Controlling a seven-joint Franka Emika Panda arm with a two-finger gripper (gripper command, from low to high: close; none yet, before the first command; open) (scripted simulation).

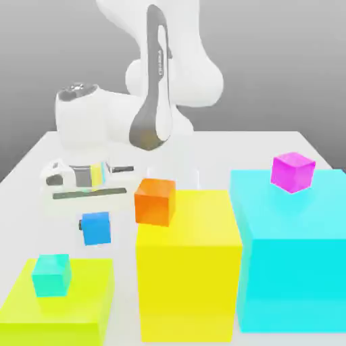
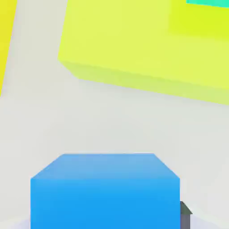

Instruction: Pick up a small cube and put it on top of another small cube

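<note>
The small bright-blue cube (image 1: 96, 228) sits just below my hand, left of the centre in the exterior view. In the hand view this blue cube (image 2: 105, 192) looms very near, and a dark fingertip (image 2: 185, 214) presses against its side. My gripper (image 1: 95, 215) reaches down from the white hand and is shut on the cube. The small teal cube (image 1: 51, 274) rests on a low lime block (image 1: 74, 311) at the exterior view's near left. The hand view catches an edge of that teal cube (image 2: 208, 2) on top of the lime block (image 2: 147, 49).
A tall yellow block (image 1: 188, 270) stands close to the exterior view's right of the blue cube, with a small orange cube (image 1: 155, 201) at its top left corner. Farther right a huge cyan block (image 1: 290, 257) carries a small magenta cube (image 1: 292, 171). The robot's base (image 1: 101, 125) rises behind.
</note>
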